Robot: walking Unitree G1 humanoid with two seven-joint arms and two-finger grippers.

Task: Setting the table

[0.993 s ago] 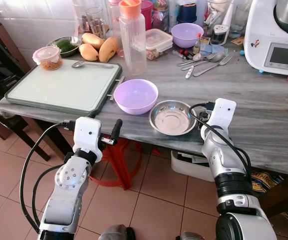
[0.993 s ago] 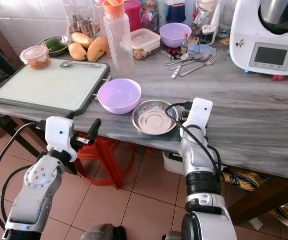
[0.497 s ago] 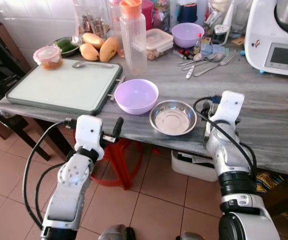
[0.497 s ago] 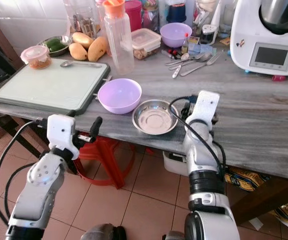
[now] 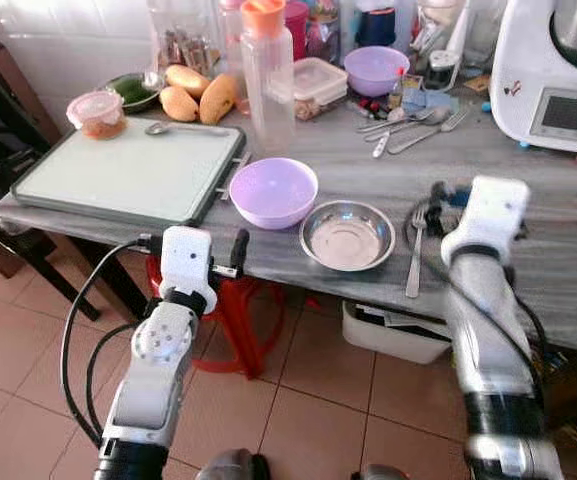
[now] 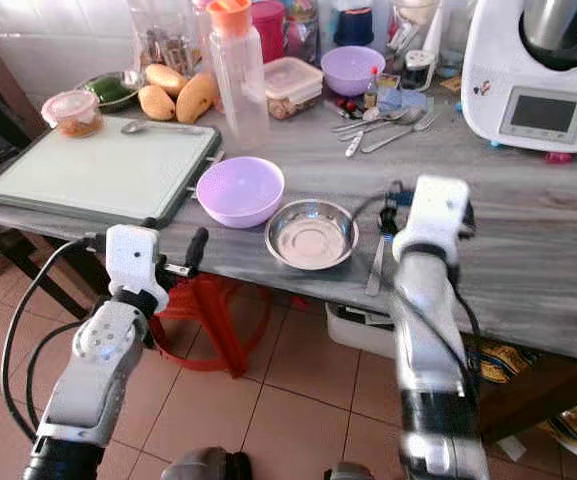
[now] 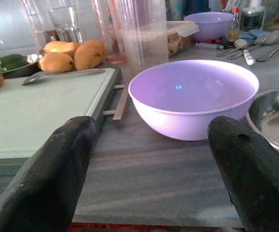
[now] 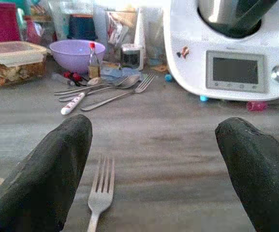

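Grey marble counter (image 5: 558, 250), cluttered at its 12 o'clock edge, with a place setting near the front. Steel bowl (image 5: 346, 234) sits centre; purple bowl (image 5: 273, 191) touches it at 10 o'clock; fork (image 5: 414, 252) lies flat just beside it at 3 o'clock, tines away from the robot. Right gripper (image 8: 154, 169) hovers above the fork's tines, fingers spread wide, empty. Left gripper (image 7: 154, 164), likewise wide apart and empty, faces the purple bowl. Judged step: fetching more cutlery; lift clear before reaching, to avoid nudging the fork.
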